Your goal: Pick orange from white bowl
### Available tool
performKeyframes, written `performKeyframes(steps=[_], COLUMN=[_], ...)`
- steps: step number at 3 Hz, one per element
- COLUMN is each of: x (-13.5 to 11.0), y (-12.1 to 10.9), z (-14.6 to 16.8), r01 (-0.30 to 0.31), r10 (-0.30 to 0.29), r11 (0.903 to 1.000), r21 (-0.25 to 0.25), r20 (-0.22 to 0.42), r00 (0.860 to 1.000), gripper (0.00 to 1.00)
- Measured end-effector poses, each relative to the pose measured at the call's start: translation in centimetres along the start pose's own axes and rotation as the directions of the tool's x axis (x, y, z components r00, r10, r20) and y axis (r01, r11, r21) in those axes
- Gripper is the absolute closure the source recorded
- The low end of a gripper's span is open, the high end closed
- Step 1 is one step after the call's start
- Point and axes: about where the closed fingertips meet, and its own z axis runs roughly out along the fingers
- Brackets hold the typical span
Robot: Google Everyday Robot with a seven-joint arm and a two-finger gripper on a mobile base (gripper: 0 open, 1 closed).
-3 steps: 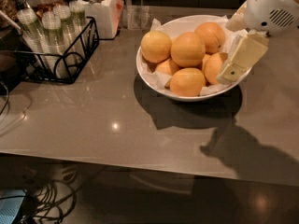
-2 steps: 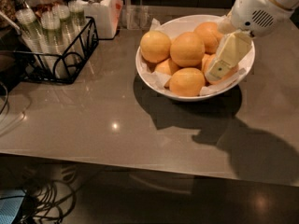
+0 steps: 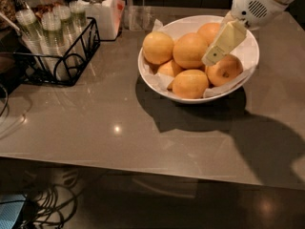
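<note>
The white bowl [image 3: 248, 44] stands at the back right of the grey table, lined with crinkled white paper and holding several oranges. The orange [image 3: 225, 70] with a small dark speck lies at the bowl's right side. Other oranges lie at the left [image 3: 158, 47], the middle [image 3: 191, 50] and the front [image 3: 189, 83]. My gripper [image 3: 214, 56] reaches in from the upper right on a white arm [image 3: 257, 4]. Its pale yellow tip hangs over the bowl, between the middle orange and the specked orange, just above them.
A black wire rack [image 3: 71, 56] with stacked clear cups stands at the back left. A white lidded jar [image 3: 97, 8] and a clear glass [image 3: 136, 18] stand behind the bowl's left side. The table's front edge [image 3: 143, 168] runs across, with cables [image 3: 52, 206] below.
My gripper has moved left from the bowl's right rim to over the oranges, uncovering the specked orange on the right. The bowl and oranges have not moved.
</note>
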Motion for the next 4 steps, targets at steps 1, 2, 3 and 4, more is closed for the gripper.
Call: performKeyframes(steps=[1, 2, 3, 4], x=[0.9, 3.2, 5.1, 6.3], y=[-1.4, -1.6, -1.3, -1.1], z=[-0.2, 0.5, 1.4, 1.9], r01=[-0.048, -0.119, -0.166, -0.194], r10=[0.048, 0.119, 0.166, 0.194], r11=[0.9985, 0.9927, 0.9861, 0.9809], r21=[0.026, 0.021, 0.004, -0.005], r20=[-0.003, -0.007, -0.022, -0.031], r00=[0.999, 0.993, 0.986, 0.980], gripper=[0.21, 0.22, 0.22, 0.22])
